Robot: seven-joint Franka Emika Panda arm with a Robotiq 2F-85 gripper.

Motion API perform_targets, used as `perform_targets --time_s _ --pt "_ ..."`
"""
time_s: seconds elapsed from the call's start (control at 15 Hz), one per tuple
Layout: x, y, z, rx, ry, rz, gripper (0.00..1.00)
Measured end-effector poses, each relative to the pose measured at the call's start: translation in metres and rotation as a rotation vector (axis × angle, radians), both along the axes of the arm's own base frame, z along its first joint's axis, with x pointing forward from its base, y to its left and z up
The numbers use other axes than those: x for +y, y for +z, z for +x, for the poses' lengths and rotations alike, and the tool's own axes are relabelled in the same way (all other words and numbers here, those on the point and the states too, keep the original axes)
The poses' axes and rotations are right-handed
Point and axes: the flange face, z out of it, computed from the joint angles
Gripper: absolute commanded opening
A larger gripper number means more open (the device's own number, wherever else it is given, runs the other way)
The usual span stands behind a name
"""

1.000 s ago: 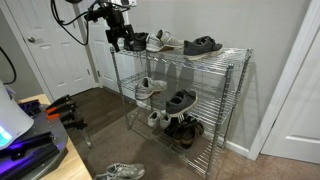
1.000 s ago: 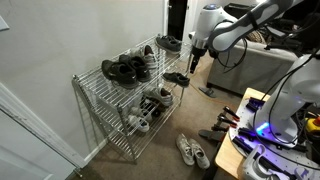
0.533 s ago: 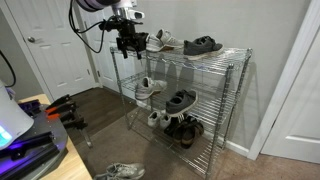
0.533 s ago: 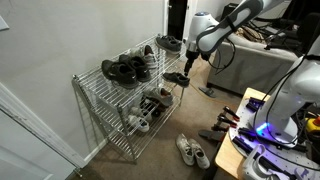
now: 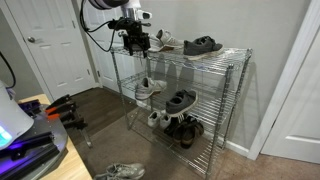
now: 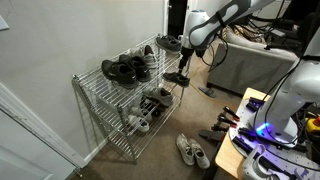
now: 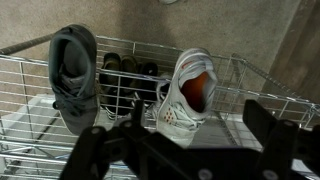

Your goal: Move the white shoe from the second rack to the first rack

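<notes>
A white lace-up shoe with grey shading lies on the first rack, the top wire tier, near its end. It also shows in an exterior view. My gripper hovers at that end of the top tier, open and empty. In the wrist view its dark fingers frame the shoe from just short of it, without touching. The gripper also shows in an exterior view. Another pale shoe lies on the second rack, the middle tier.
A grey shoe lies next to the white one, with dark shoes behind. Black shoes sit further along the top tier. Black shoes are on the lowest tier, and small white shoes too. Sneakers lie on the floor.
My gripper has moved sideways toward the end of the top tier, closer to the white shoe. It stays open. The shoes have not moved.
</notes>
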Motion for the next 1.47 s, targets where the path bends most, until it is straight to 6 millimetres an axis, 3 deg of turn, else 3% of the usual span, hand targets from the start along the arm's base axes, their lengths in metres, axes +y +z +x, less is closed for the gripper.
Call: perform_targets --time_s 0.73,1.07,1.47 --pt "0.001 -0.007 0.0 0.013 0.004 -0.009 1.0" --pt "0.015 -0.066 0.001 0.049 -0.007 -0.053 1.0" --pt "0.03 -0.133 0.028 0.034 -0.009 -0.047 1.0"
